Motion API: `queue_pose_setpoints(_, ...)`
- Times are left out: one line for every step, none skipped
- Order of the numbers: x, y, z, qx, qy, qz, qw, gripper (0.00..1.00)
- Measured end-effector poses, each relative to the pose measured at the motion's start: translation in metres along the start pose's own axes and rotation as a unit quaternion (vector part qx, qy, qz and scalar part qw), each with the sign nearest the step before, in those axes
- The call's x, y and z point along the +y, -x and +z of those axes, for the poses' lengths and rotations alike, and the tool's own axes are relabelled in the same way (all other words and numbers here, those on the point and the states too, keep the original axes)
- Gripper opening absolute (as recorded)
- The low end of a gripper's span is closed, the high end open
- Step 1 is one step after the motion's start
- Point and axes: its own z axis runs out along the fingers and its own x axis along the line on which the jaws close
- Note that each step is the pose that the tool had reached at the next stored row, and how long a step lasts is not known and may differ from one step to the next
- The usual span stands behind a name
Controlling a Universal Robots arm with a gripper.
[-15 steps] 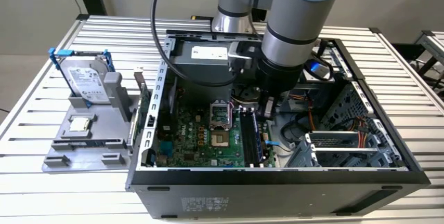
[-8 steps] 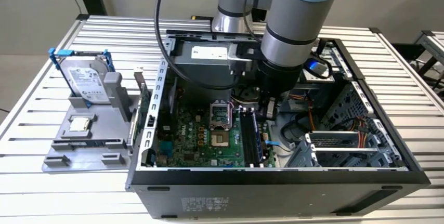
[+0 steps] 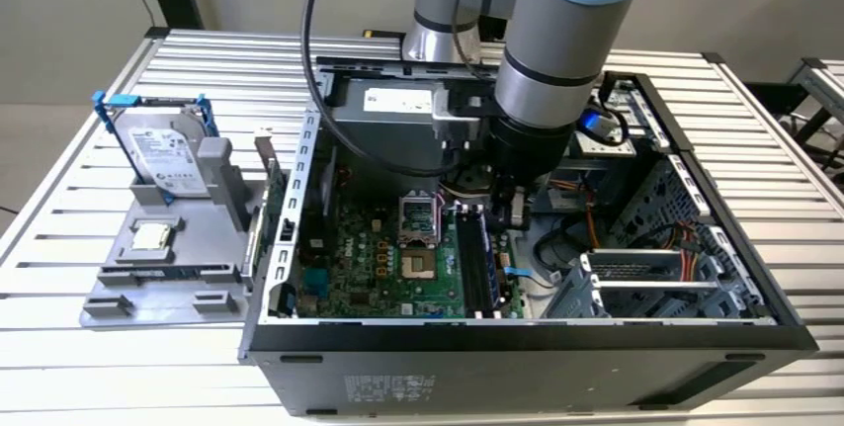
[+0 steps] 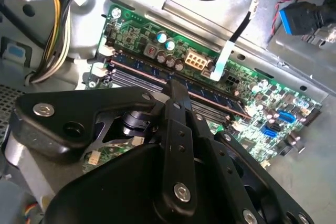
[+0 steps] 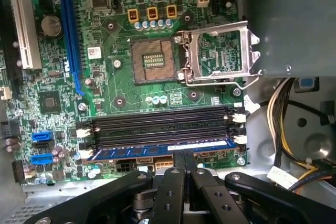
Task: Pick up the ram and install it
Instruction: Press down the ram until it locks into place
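The ram (image 5: 163, 150) lies lengthwise in the outermost motherboard slot (image 5: 163, 129), parallel to its neighbours. The gripper (image 5: 183, 156) fingers are pressed together, tips touching the ram's edge.

The ram (image 5: 163, 149) sits in the motherboard (image 5: 121, 93) slot nearest the end effector (image 5: 183, 157)

The motherboard (image 5: 121, 85) is green with black memory slots (image 5: 163, 124), a blue expansion slot (image 5: 70, 30) and a white one (image 5: 25, 22), the ram (image 5: 163, 149) shows blue, the gripper (image 5: 184, 174) is black, and the hard drive (image 3: 161, 149) is silver within a blue frame.
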Motion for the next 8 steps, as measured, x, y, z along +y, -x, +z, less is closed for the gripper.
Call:
queue_pose_setpoints(0.0002,0.0,0.0003,0.0004,-0.0001,-0.004,0.99999,0.0)
queue_pose_setpoints(0.0005,0.0001,0.0005,0.0008,-0.0002,-0.008,0.99997,0.0)
queue_pose_setpoints(0.0007,0.0002,0.0009,0.0013,-0.0003,-0.012,0.99993,0.0)
queue_pose_setpoints(0.0009,0.0002,0.0012,0.0018,-0.0004,-0.015,0.99988,0.0)
queue_pose_setpoints(0.0011,0.0002,0.0014,0.0023,-0.0005,-0.019,0.99982,0.0)
queue_pose_setpoints(0.0012,0.0002,0.0016,0.0029,-0.0006,-0.021,0.99977,0.0)
queue_pose_setpoints(0.0011,0.0002,0.0019,0.0033,-0.0006,-0.022,0.99975,0.0)
queue_pose_setpoints(0.0012,0.0002,0.0021,0.0037,-0.0007,-0.022,0.99974,0.0)
